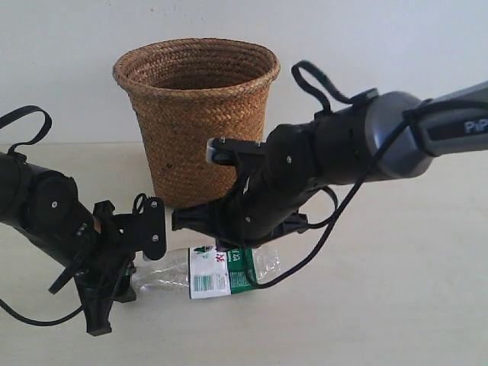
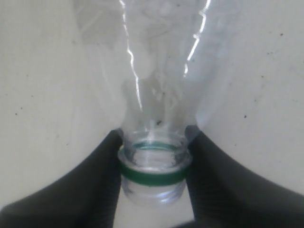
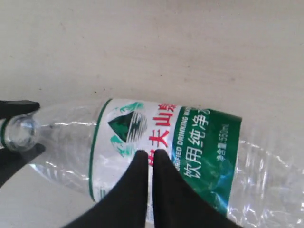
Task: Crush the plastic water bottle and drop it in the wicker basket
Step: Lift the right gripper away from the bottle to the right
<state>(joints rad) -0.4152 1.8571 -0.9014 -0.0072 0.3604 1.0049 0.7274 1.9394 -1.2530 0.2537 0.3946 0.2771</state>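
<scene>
I see my left pincer (image 2: 153, 148) gripping the bottle (image 1: 221, 273) neck at lower centre, right pincer (image 3: 151, 159) clenched over its label (image 3: 190, 137).

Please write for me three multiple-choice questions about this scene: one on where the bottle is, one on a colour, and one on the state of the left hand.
1. Where does the bottle lie?
A) on the table, in front of the basket
B) inside the basket
C) on the basket's rim

2. What colour is the ring on the bottle's neck?
A) red
B) blue
C) green

3. What is the left hand doing?
A) hanging open, apart from everything
B) gripping the bottle's neck
C) holding the basket

Answers:
1 A: the bottle lies flat on the table, and the basket stands behind it.
2 C: the left wrist view shows a green ring.
3 B: its fingers press both sides of the neck.
</scene>
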